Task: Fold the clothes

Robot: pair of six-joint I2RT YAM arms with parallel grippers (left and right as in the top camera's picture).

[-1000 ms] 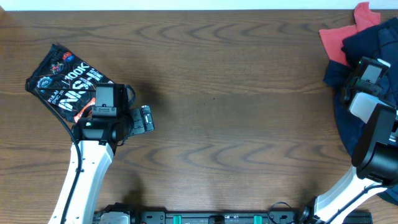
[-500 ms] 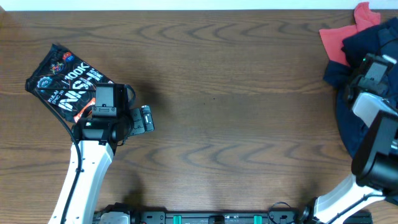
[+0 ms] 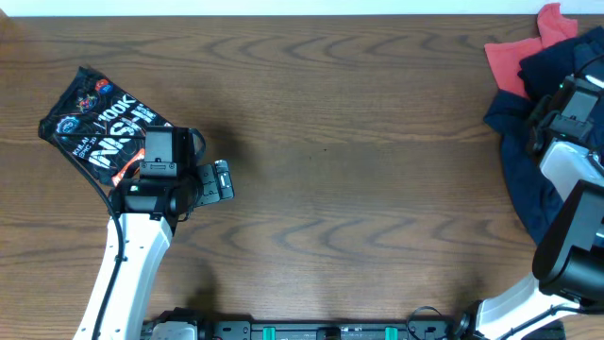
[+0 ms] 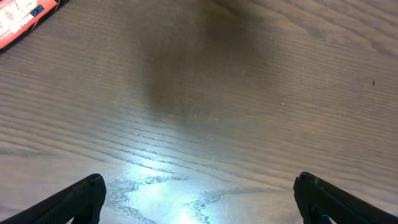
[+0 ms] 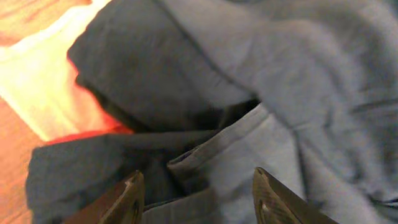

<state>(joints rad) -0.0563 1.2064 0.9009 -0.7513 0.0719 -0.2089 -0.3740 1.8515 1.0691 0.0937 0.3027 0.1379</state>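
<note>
A heap of navy clothes (image 3: 528, 161) lies at the table's right edge, with a red garment (image 3: 514, 59) under its far side. My right gripper (image 3: 550, 102) is down over the heap. In the right wrist view its jaws (image 5: 199, 183) stand apart, open, over a navy hem (image 5: 211, 155), with the red garment (image 5: 43, 93) to the left. A folded black printed shirt (image 3: 94, 127) lies at the far left. My left gripper (image 3: 223, 179) hovers just right of it, wide open over bare wood (image 4: 199, 186), holding nothing.
The brown wooden table (image 3: 359, 142) stretches between the two arms. The right arm's white links (image 3: 566, 208) lie over the heap's near side. A corner of the printed shirt (image 4: 25, 15) shows at the upper left of the left wrist view.
My right gripper has gone from shut to open and shifted slightly away over the heap; the navy cloth's left edge has slumped outward. The left arm has not moved.
</note>
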